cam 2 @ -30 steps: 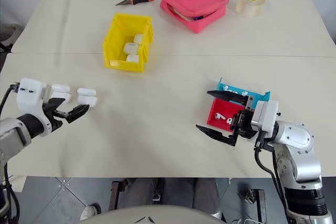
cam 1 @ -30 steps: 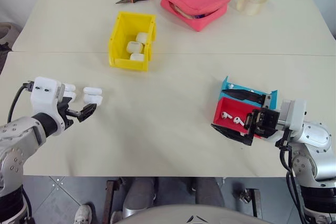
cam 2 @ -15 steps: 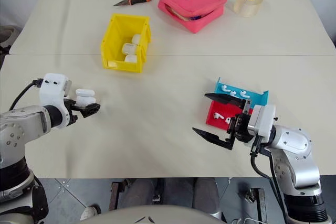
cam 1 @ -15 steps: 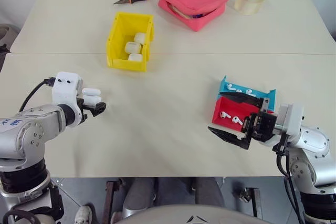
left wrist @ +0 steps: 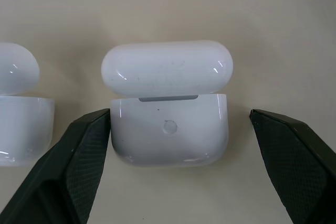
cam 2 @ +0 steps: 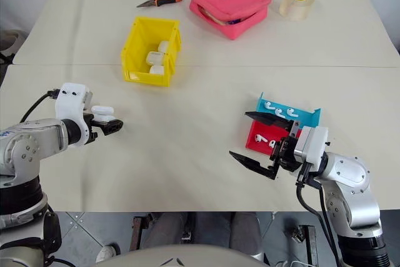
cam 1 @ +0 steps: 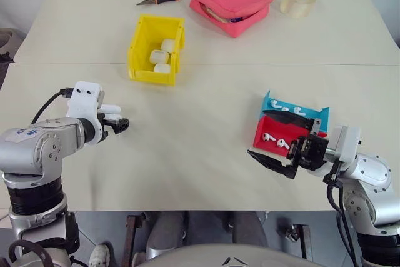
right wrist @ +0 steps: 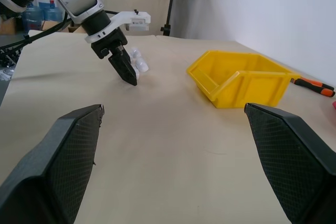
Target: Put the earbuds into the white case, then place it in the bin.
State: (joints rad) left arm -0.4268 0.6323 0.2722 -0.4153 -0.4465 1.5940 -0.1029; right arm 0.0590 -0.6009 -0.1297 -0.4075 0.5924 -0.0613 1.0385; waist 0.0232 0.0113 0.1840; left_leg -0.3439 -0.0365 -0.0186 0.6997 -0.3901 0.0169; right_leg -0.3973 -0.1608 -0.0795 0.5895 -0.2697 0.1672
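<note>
Both tool fingers point(left wrist: 79, 161) flank white case point(left wrist: 169, 134).

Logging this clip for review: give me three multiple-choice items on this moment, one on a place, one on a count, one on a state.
1. Where does the tape roll lie?
A. far right corner of the table
B. inside the yellow bin
C. beside the tray

2. How many white cases lie in the yellow bin?
A. none
B. three
C. six

3. The lid of the white case between the left gripper fingers is
A. missing
B. shut
C. open

Answers: 1 A, it sits past the pink pouch; 2 B, three show inside; 3 C, the lid stands raised.
</note>
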